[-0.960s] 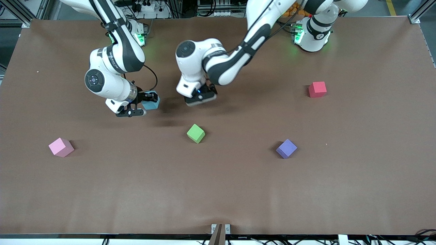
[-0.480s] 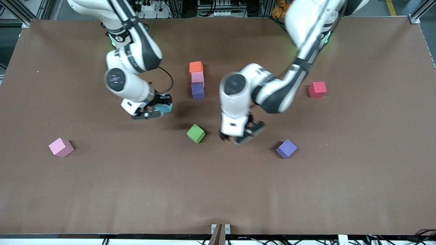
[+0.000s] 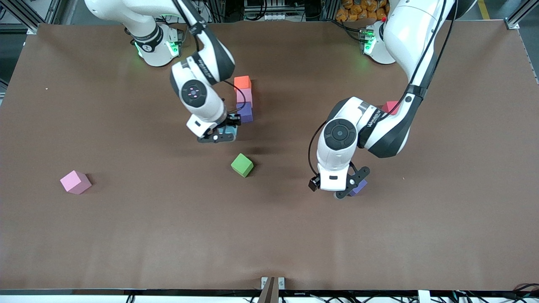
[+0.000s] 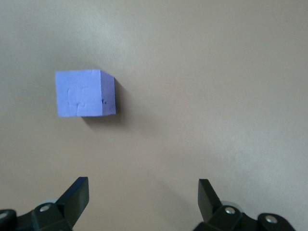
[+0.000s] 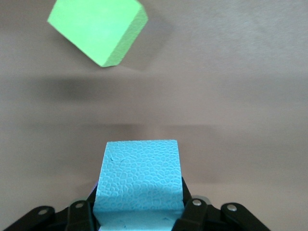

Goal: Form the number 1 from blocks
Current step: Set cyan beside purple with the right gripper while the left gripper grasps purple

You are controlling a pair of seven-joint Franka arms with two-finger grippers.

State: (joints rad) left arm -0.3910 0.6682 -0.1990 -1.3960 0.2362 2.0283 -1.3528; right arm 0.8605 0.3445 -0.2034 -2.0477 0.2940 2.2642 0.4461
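The left gripper (image 3: 342,185) is hanging with its fingers (image 4: 77,195) spread wide apart and holding nothing, right over the loose purple block (image 3: 358,186), which is sitting on the table (image 3: 269,235) just off its fingertips. A loose pink block (image 3: 75,182) is lying well apart from both grippers, toward the right arm's end. The green block (image 3: 242,164) is resting near the right gripper (image 3: 219,134), below the cube it carries. That gripper is clamping the light blue block (image 5: 139,180) between its fingers, just beside a touching row of purple (image 3: 245,112), pink (image 3: 244,96) and orange (image 3: 242,82) blocks. The red block (image 3: 390,106) is peeking out under the left arm
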